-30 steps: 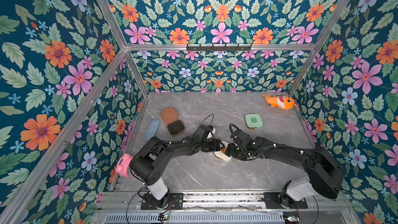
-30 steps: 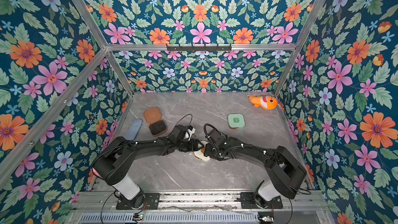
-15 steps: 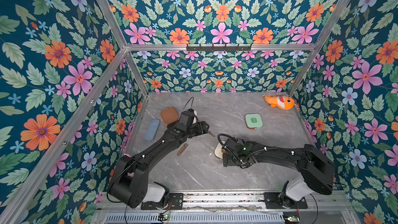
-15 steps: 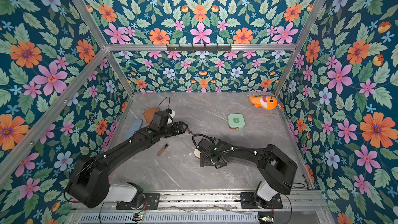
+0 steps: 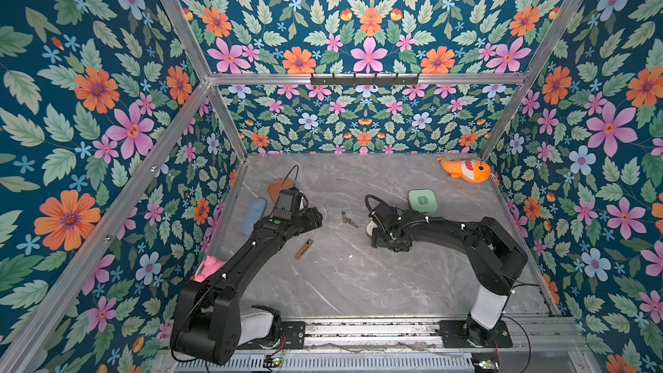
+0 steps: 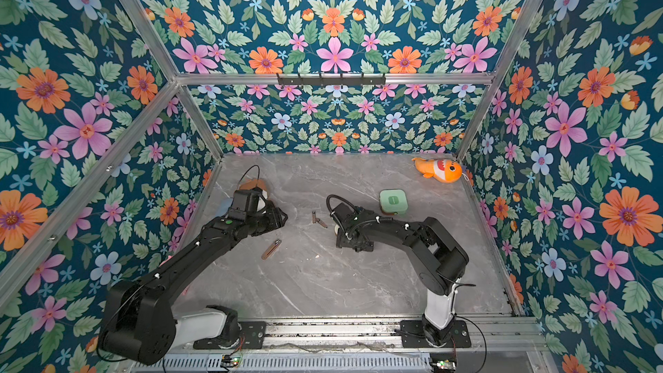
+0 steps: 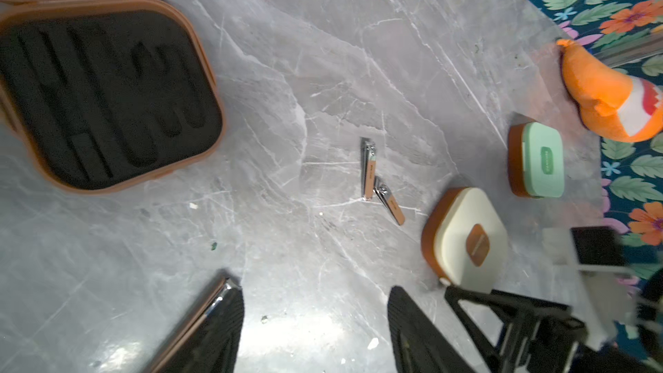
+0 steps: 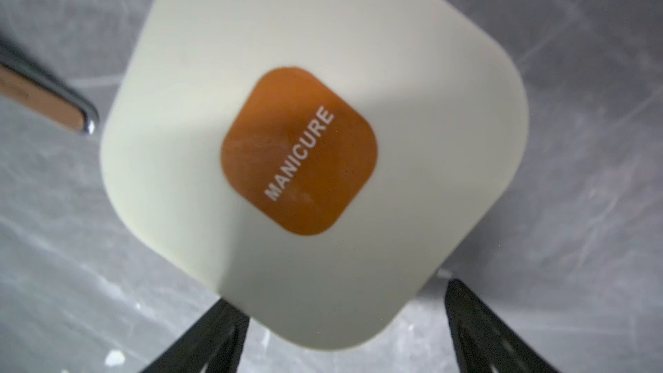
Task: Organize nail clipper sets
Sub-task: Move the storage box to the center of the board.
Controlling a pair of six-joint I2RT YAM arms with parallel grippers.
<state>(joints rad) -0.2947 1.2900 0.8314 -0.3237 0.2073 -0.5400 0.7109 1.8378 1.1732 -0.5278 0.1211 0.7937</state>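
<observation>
Little is done on your counter (image 5: 358, 281). The brown case (image 7: 107, 102) at 10 o'clock lies open with an empty tray; the cream case (image 8: 323, 138) just toward 3 and the mint green case (image 5: 422, 201) at 2 are shut. Your right pincer (image 8: 342, 297) straddles the cream case's corner, jaws wide. Your left pincer (image 7: 315, 328) gapes, empty. Two nail clippers (image 7: 368, 168) near centre and a slim tool (image 5: 304, 249) toward 8 need slots.

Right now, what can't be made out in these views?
- Brown case: top views, left arm covers its tray; left wrist view, cut off at the edge.
- Cream case: top views, right arm covers most.
- Right gripper: wrist view, cream lid overlaps the fingers; grip unclear.
- Pink clock: in a top view, mostly behind left arm.
</observation>
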